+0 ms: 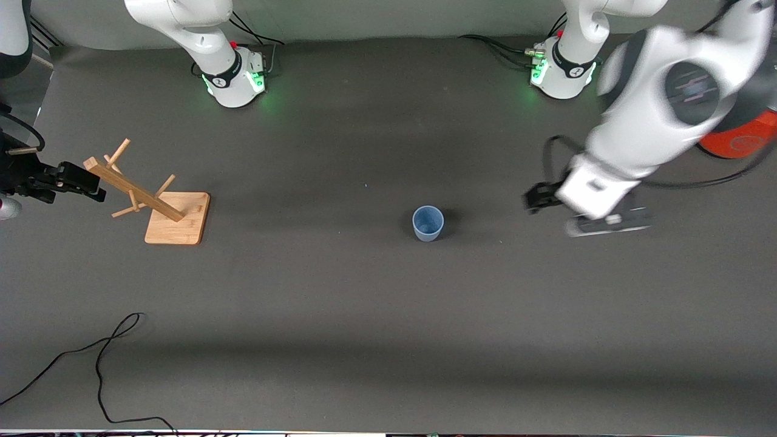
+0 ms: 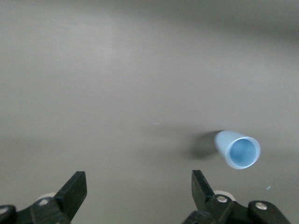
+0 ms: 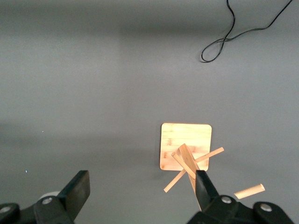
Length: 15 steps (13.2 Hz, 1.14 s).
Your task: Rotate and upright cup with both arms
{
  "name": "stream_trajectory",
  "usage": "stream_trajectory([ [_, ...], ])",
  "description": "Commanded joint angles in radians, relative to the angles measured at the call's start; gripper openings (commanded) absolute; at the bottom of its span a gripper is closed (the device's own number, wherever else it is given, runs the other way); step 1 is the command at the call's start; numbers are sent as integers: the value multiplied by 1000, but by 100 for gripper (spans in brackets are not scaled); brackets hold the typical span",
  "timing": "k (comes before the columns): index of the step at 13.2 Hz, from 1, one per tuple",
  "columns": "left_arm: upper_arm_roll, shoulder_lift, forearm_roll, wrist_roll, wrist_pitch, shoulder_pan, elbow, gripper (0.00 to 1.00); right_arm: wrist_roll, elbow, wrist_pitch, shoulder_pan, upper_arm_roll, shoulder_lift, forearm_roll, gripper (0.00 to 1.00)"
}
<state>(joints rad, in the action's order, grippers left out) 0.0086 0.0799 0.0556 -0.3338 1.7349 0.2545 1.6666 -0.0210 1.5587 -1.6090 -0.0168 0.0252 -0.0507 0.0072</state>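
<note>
- Cable: lies slack on the table at the near edge, toward the right arm's end. It is well apart from the cup and poses no hazard.
- Cup: stands on its base, mouth up, near the middle of the table. It is free of both tools. Judged from this, the uprighting step is complete.
- Left tool: high over the table, well off from the cup, toward the left arm's end, jaws wide and holding nothing. In the left wrist view the cup sits clear of the fingers, not between them.
- Risk: the left arm shows motion blur. A sweep back toward the cup would tip it, because the cup is light and has a narrow base.
- Risk: a low return path could let a finger clip the rim. Staying high during any sideways travel would avoid this.
- Rack: wooden peg stand on a square base, toward the right arm's end, well apart from the cup.
- Right tool: waits over the table just beside the rack, jaws wide and holding nothing. A careless move could strike a peg.
- Orange cylinder: farther from the camera, at the left arm's end, partly hidden by the arm.
</note>
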Motion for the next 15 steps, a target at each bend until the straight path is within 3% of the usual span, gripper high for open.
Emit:
stream_trajectory([
  [1, -15, -84, -54, 168, -89, -142, 42, 100, -8, 15, -5, 3, 2, 19, 0, 100],
  [3, 48, -107, -97, 238, -129, -173, 44, 100, -8, 15, -5, 3, 2, 19, -1, 100],
  [8, 106, -117, -149, 249, -173, -149, 32, 100, -8, 15, -5, 3, 2, 19, -1, 100],
  [15, 82, -100, -138, 248, -175, -144, 6, 100, -10, 17, -9, 4, 2, 19, -1, 100],
])
